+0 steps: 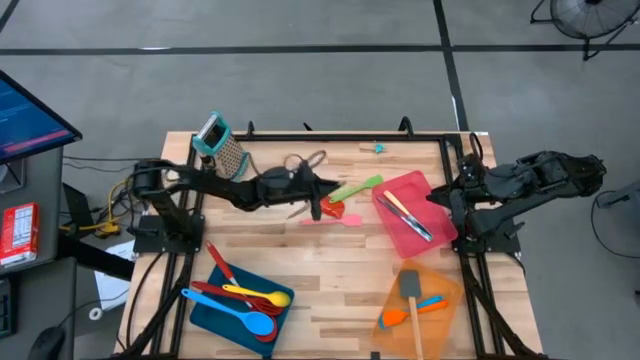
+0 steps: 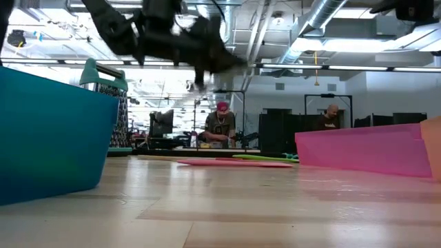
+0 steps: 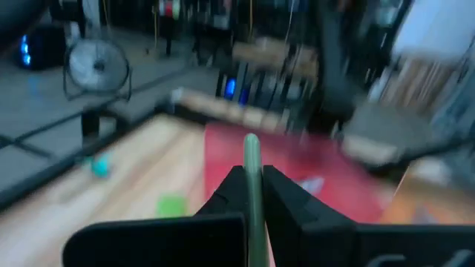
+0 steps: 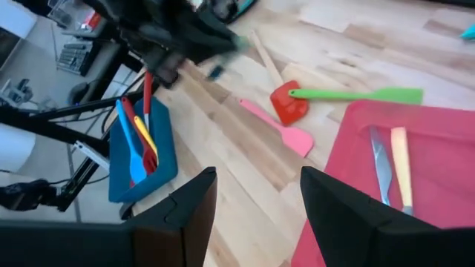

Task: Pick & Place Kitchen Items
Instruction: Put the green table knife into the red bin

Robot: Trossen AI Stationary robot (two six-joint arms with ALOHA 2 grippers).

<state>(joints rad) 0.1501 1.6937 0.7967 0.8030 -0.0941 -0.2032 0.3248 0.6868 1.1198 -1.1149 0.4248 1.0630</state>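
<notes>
My left gripper (image 1: 316, 200) (image 3: 252, 185) hangs above the table's middle (image 2: 200, 65), shut on a slim grey-green utensil handle (image 3: 251, 167). Under and beside it, flat on the wood, lie a green spatula (image 1: 357, 187) (image 4: 356, 94), a red spatula with a wooden handle (image 1: 331, 208) (image 4: 286, 104) and a pink spatula (image 1: 343, 221) (image 4: 280, 127). My right gripper (image 1: 440, 200) (image 4: 256, 196) is open at the table's right side, over the red tray (image 1: 415, 215). That tray holds a metal and a wooden utensil (image 4: 390, 163). My left gripper pinches the slim handle between its two fingers. The handle lies along the fingers, and its rounded end (image 3: 251, 142) pokes out past the fingertips. The gripper's own body hides part of the utensil. In the low view the gripper is well above the tabletop.
A blue tray (image 1: 212, 312) at the near left holds red, yellow and blue spoons. An orange tray (image 1: 443, 283) at the near right holds a grey spatula and others. A box grater (image 1: 222, 148) stands toward the far edge. People sit beyond the table.
</notes>
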